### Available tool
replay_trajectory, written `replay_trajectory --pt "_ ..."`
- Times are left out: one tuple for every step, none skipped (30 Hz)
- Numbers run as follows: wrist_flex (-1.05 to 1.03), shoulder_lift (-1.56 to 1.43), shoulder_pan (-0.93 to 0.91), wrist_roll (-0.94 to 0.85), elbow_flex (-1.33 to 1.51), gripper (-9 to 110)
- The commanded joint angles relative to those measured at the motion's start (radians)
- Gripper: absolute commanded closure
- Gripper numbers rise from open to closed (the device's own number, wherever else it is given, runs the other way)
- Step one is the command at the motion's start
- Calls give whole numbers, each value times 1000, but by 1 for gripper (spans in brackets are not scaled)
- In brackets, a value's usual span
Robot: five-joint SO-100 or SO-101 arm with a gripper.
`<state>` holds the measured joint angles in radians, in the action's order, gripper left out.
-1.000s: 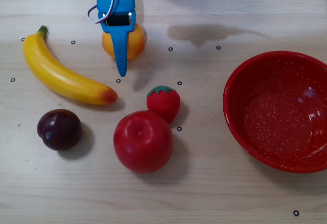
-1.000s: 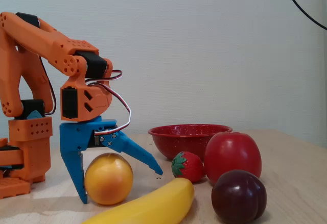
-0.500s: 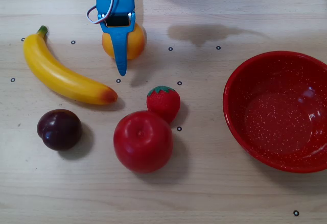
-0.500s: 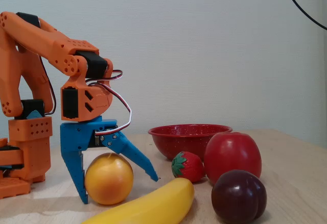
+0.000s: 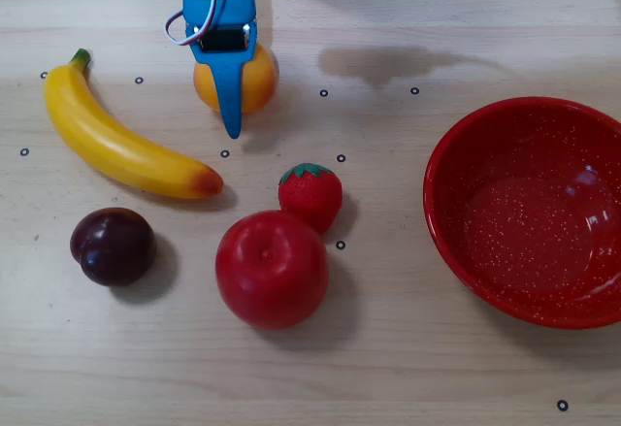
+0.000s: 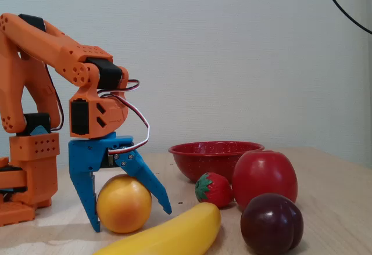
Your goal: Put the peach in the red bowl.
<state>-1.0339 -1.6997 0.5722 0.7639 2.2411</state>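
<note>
The peach (image 5: pixel 260 77) (image 6: pixel 124 204), round and yellow-orange, rests on the wooden table at the back left of the overhead view. My blue gripper (image 5: pixel 233 91) (image 6: pixel 132 220) straddles it and is still open. The fixed finger stands against the peach's left side in the fixed view. The moving finger slants down its right side, close to or just touching it. The red bowl (image 5: pixel 439 179) (image 6: pixel 209 162), speckled inside and empty, sits at the right of the overhead view, well away from the gripper.
A banana (image 5: pixel 121 145) (image 6: pixel 168 234) lies left of the peach in the overhead view. A strawberry (image 5: pixel 310 195), a big red apple (image 5: pixel 271 269) and a dark plum (image 5: pixel 113 245) sit nearer the front. The orange arm base (image 6: pixel 29 168) stands at the back.
The moving finger has swung steadily in toward the peach, narrowing the gap. The peach and the other fruit have not moved.
</note>
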Motion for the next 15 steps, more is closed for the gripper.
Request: replay_trajectory --pt "23 6 25 28 -44 63" --pt "21 6 26 28 -44 64" --pt "21 6 26 31 -44 64" --pt "18 6 26 32 -44 65" --pt "18 6 26 34 -44 66" --pt "17 6 26 34 -44 67" --pt "15 6 28 34 -44 67" --pt "15 6 28 34 -44 68" --pt "15 6 29 37 -44 69" --pt "15 6 29 38 -44 70" --pt "15 6 29 40 -44 72" --pt "15 6 29 40 -44 73" --pt "15 6 29 41 -44 73" --pt "15 6 31 41 -44 75" --pt "15 6 31 41 -44 76"
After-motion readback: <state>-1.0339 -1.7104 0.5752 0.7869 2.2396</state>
